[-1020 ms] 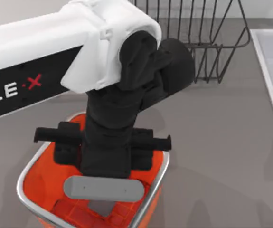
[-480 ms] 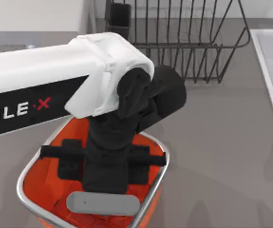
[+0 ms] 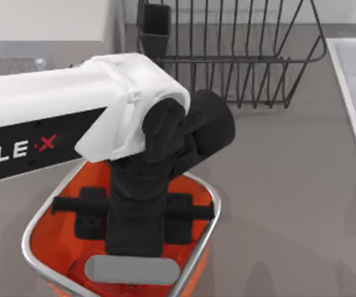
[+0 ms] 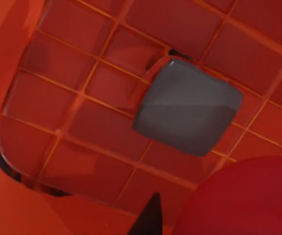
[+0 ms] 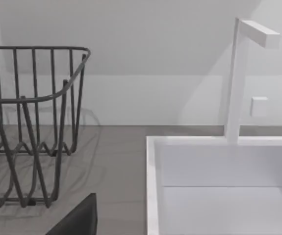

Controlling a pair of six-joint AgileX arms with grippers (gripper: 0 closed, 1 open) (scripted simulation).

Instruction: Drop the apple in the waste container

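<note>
Waste container: bright orange bin with a silver rim, at the near edge of the table on the top view's left half. The left wrist view shows its gridded orange floor and the grey square at the floor's centre.

Left gripper: reaches straight down into the waste container, black wrist and crossbar inside the rim, a grey oval plate at its near side. How far its fingers stand apart cannot be told. A dark fingertip shows at the edge of the left wrist view.

Apple: a deep red rounded mass in the left wrist view, close beneath the camera, just beside the dark fingertip and above the bin's floor. Whether the fingers grip it cannot be told.

Left arm: white casing with red and white lettering, crosses from the left edge to above the bin.

Table: grey, bare to the right of the bin.

Black wire rack: at the far side of the table, beyond the bin.

White sink: at the table's right edge, a white tap upright behind it.

Right gripper: a dark fingertip low in the right wrist view, facing rack and sink.
</note>
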